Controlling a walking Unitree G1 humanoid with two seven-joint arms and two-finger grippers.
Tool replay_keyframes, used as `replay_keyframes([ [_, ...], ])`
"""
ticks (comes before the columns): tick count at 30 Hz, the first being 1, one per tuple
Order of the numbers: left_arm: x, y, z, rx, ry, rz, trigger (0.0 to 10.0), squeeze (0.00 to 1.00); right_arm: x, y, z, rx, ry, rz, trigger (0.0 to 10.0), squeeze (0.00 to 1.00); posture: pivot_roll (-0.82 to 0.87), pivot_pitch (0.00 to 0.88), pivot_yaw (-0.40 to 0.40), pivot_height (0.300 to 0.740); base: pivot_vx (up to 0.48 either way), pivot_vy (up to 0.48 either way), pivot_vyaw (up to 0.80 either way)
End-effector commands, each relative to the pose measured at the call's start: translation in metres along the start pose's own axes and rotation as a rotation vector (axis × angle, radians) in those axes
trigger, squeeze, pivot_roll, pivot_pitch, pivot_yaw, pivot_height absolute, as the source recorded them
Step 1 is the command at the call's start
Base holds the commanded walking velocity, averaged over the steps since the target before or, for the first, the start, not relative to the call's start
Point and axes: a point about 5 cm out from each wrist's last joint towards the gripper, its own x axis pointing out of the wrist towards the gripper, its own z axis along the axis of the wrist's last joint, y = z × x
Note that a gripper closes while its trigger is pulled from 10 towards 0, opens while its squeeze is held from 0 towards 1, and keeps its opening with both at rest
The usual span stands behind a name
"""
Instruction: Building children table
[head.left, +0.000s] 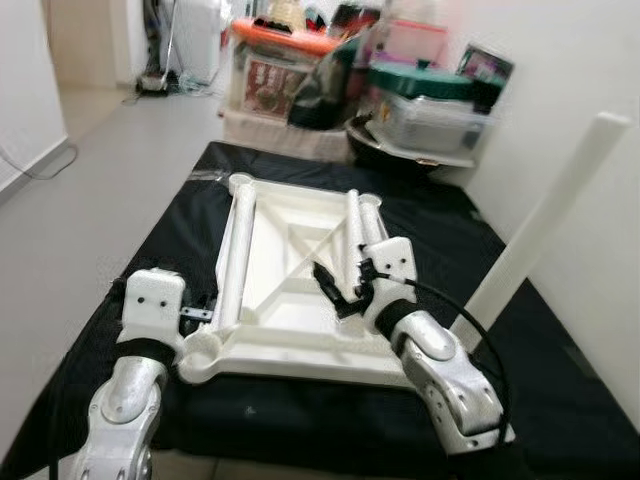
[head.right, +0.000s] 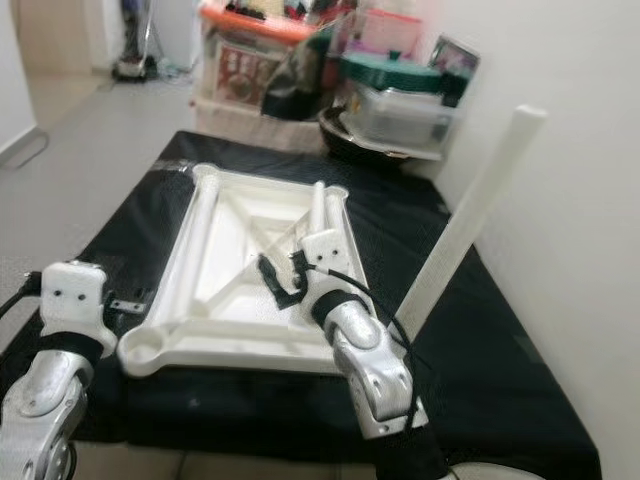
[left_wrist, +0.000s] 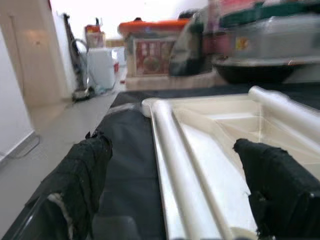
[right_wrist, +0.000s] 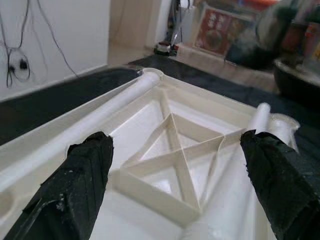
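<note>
A white plastic tabletop (head.left: 290, 290) is lying upside down on a black-covered surface (head.left: 560, 400). Both grippers, left (head.left: 205, 318) and right (head.left: 335, 288), are hovering wide open at its near edge.

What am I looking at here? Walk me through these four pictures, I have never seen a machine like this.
This is a humanoid robot putting together a children's table. Two pictures come from cameras in its head, looking down at its own silver arms. The other two come from a camera on each wrist, looking along that arm's two black fingers.

On a black cloth lies the white tabletop, upside down, with an X-shaped rib inside. Three white legs lie in it: one along its left side, two along its right. A fourth leg leans against the wall on the right. Storage boxes stand behind.

The left claw is open at the tabletop's near left corner. The right claw is open above the ribs. Neither holds anything.
</note>
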Motion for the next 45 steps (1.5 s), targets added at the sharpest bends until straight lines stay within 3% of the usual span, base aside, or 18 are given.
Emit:
replay_keyframes([
  [1, 0.001, 0.004, 0.000, 0.005, -0.003, 0.006, 10.0, 0.00, 0.002, 0.003, 0.002, 0.019, -0.007, 0.006, 10.0, 0.00, 0.13, 0.000, -0.174, 0.740, 0.000, 0.000, 0.00],
  [8, 0.001, 0.003, -0.001, 0.006, -0.001, 0.011, 10.0, 0.00, 0.005, -0.001, 0.000, -0.008, 0.012, -0.022, 10.0, 0.00, 0.12, 0.000, -0.175, 0.740, 0.000, 0.000, 0.00],
  [11, 0.001, 0.002, -0.002, 0.010, 0.001, 0.013, 10.0, 0.00, 0.008, -0.003, -0.004, -0.023, 0.048, -0.061, 10.0, 0.00, 0.12, 0.000, -0.180, 0.740, 0.000, 0.000, 0.00],
  [12, 0.002, 0.003, -0.004, 0.019, 0.006, 0.018, 10.0, 0.00, 0.010, -0.010, -0.009, -0.024, 0.100, -0.127, 10.0, 0.00, 0.13, 0.000, -0.185, 0.740, 0.000, 0.000, 0.00],
  [19, 0.005, 0.004, -0.005, 0.029, 0.008, 0.013, 10.0, 0.00, 0.013, -0.023, -0.013, -0.016, 0.156, -0.226, 10.0, 0.00, 0.13, 0.000, -0.187, 0.740, 0.000, 0.000, 0.00],
  [21, 0.006, 0.004, -0.006, 0.033, 0.008, 0.010, 10.0, 0.00, 0.012, -0.028, -0.023, 0.038, 0.232, -0.261, 10.0, 0.00, 0.12, 0.000, -0.183, 0.740, 0.000, 0.000, 0.00],
  [23, 0.006, 0.004, -0.006, 0.033, 0.008, 0.010, 10.0, 0.00, 0.012, -0.028, -0.024, 0.043, 0.240, -0.265, 10.0, 0.00, 0.12, 0.000, -0.183, 0.740, 0.000, 0.000, 0.00],
  [25, 0.007, 0.002, -0.007, 0.036, 0.010, 0.010, 10.0, 0.00, 0.012, -0.030, -0.037, 0.166, 0.311, -0.299, 10.0, 0.00, 0.13, 0.000, -0.183, 0.740, 0.000, 0.000, 0.00],
  [37, 0.009, 0.004, -0.009, 0.050, 0.017, 0.017, 10.0, 0.00, 0.012, -0.025, -0.057, 0.249, 0.433, -0.315, 10.0, 0.00, 0.13, 0.000, -0.189, 0.740, 0.000, 0.000, 0.00],
  [38, 0.009, 0.004, -0.009, 0.052, 0.016, 0.018, 10.0, 0.00, 0.012, -0.024, -0.058, 0.265, 0.434, -0.311, 5.8, 0.00, 0.14, 0.000, -0.189, 0.740, 0.000, 0.000, 0.00],
  [39, 0.010, 0.004, -0.009, 0.053, 0.016, 0.019, 10.0, 0.00, 0.013, -0.023, -0.059, 0.274, 0.439, -0.305, 4.6, 0.00, 0.14, 0.000, -0.189, 0.740, 0.000, 0.000, 0.00],
  [40, 0.010, 0.003, -0.010, 0.054, 0.016, 0.019, 10.0, 0.00, 0.013, -0.022, -0.060, 0.279, 0.443, -0.300, 4.6, 0.00, 0.14, 0.000, -0.189, 0.740, 0.000, 0.000, 0.00],
  [41, 0.010, 0.003, -0.010, 0.055, 0.017, 0.019, 10.0, 0.00, 0.013, -0.021, -0.062, 0.286, 0.453, -0.300, 3.7, 0.00, 0.14, 0.000, -0.189, 0.740, 0.000, 0.000, 0.00],
  [42, 0.010, 0.003, -0.010, 0.055, 0.017, 0.019, 10.0, 0.00, 0.013, -0.021, -0.062, 0.286, 0.453, -0.300, 3.7, 0.00, 0.14, 0.000, -0.189, 0.740, 0.000, 0.000, 0.00],
  [43, 0.011, 0.003, -0.010, 0.057, 0.017, 0.019, 10.0, 0.00, 0.012, -0.021, -0.063, 0.299, 0.456, -0.308, 1.9, 0.00, 0.14, 0.000, -0.190, 0.740, 0.000, 0.000, 0.00],
  [45, 0.011, 0.003, -0.010, 0.057, 0.017, 0.019, 10.0, 0.00, 0.012, -0.022, -0.063, 0.306, 0.451, -0.313, 1.9, 0.00, 0.14, 0.000, -0.191, 0.740, 0.000, 0.000, 0.00],
])
